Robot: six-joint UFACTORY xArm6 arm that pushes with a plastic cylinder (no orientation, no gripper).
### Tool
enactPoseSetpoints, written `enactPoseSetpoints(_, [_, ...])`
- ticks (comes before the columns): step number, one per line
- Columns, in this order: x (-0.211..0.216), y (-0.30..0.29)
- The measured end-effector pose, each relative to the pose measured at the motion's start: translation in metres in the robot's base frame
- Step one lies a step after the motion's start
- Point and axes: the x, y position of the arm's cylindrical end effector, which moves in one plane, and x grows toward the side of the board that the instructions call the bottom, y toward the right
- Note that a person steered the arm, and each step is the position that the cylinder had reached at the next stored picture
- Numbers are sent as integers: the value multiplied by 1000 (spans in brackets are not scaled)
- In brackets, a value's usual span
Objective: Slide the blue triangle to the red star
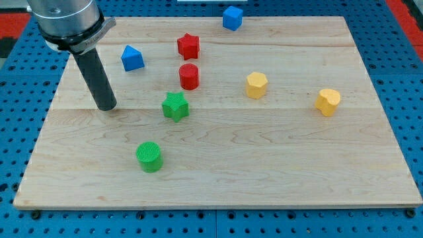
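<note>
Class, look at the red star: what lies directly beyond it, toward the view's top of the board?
Beyond the red star only bare wooden board shows; the blue cube sits farther toward the view's right. The star's own base hides the board beneath it.

Place: a robotics lab bench or test rig, not a home.
Base: a blue perforated plate (pixel 396 79) with a regular grid of holes surrounds the board on all sides.
Work surface: a pale wooden board (pixel 264 165) lies flat on it, edges squared.
Machine: a metal robot arm (pixel 66 23) enters at the board's top-left corner.
</note>
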Motion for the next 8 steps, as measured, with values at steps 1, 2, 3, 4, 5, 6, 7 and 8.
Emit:
enactPoseSetpoints(1, [0, 0])
enactPoseSetpoints(2, [-45, -15])
enactPoseSetpoints(3, [-89, -34])
enactPoseSetpoints(4, [-108, 10])
enactPoseSetpoints(5, [-111, 57])
enactPoseSetpoints(6, [-115, 44])
enactPoseSetpoints(7, [-130, 44])
enactPoseSetpoints(8, [-144, 44])
